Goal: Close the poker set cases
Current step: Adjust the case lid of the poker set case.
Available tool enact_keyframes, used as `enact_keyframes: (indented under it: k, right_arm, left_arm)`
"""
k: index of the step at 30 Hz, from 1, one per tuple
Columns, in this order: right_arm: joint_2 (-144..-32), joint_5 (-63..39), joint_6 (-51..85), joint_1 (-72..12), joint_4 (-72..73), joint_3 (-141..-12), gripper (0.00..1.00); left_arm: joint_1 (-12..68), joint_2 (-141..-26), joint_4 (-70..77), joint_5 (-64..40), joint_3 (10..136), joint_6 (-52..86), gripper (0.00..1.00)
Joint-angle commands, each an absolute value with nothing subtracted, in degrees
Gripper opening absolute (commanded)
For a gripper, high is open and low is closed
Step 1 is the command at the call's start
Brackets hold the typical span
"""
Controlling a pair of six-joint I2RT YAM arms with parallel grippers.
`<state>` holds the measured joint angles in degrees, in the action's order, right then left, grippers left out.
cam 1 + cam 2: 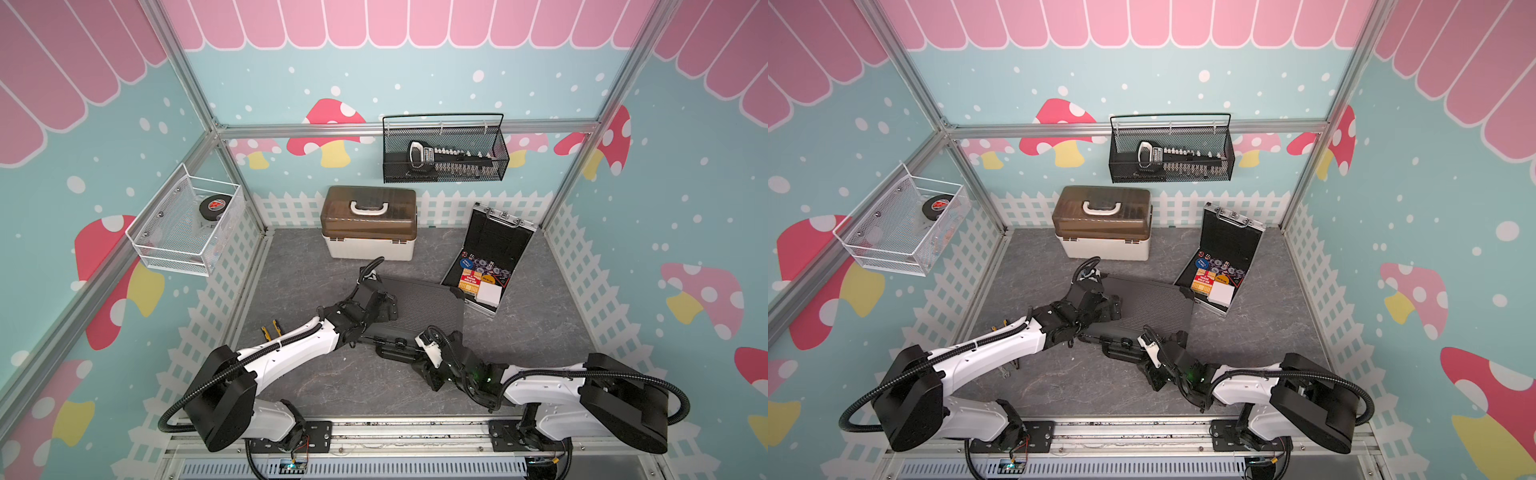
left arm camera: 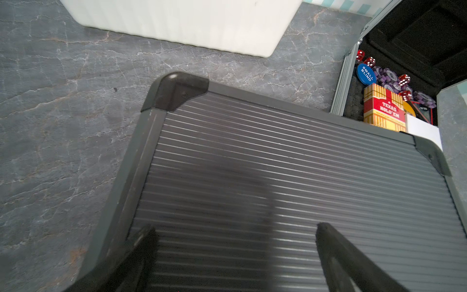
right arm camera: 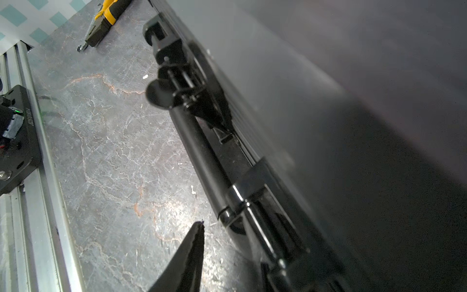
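Two cases here, in different shape. The black case (image 1: 424,303) lies flat in the middle of the surface (image 1: 332,382) with its lid down. Its long axis runs roughly side to side and its handle edge faces the robot. The left gripper (image 2: 235,252) sits over the left part of the lid, fingers spread wide and holding nothing. I can't tell if they actually touch the ribs.

The right gripper (image 1: 417,345) is right up at the handle (image 3: 202,156) on the front edge, beside a latch (image 3: 166,63). Only one of its fingers (image 3: 192,247) shows clearly in the right wrist view and the other is cut off. So I can't tell whether it's pinching the handle or just near it. Whether the latches are snapped is also hard to make out, since it's all black and blurry.

I'd say the silver case (image 1: 498,241) is the open job. It sits at the right rear, well apart from both grippers, lid standing up on its far side, cards (image 2: 384,111) and chips (image 2: 389,75) showing. It lies beyond and to the right of the fingers, so the right arm's base is nearer. The lid would have to swing down towards the robot.
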<state>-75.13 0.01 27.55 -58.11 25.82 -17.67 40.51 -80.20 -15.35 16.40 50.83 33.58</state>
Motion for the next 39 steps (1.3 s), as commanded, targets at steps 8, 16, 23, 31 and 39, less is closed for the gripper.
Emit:
enact_keyframes:
  k: [8, 16, 23, 31, 39]
  right_arm:
    - [-69.7, 1.4, 28.7, -57.7, 33.4, -17.5, 0.27]
    - [-68.6, 0.7, 28.2, -57.6, 31.7, -17.7, 0.24]
    - [-71.3, -2.2, 27.8, -57.8, 30.7, -17.8, 0.24]
    - [-75.2, -3.3, 25.5, -60.2, 23.3, -20.2, 0.29]
    - [-73.5, -0.4, 25.4, -61.1, 15.3, -20.2, 0.47]
  left_arm:
    - [40.1, -79.7, -15.9, 16.6, 51.8, 33.0, 0.99]
    - [40.1, -79.3, -16.4, 16.9, 51.9, 32.9, 0.99]
    - [40.1, -79.4, -16.6, 17.2, 51.5, 32.9, 0.99]
    - [40.1, -79.5, -17.1, 17.6, 51.6, 32.5, 0.99]
    - [40.1, -81.1, -16.4, 18.0, 51.5, 32.3, 0.99]
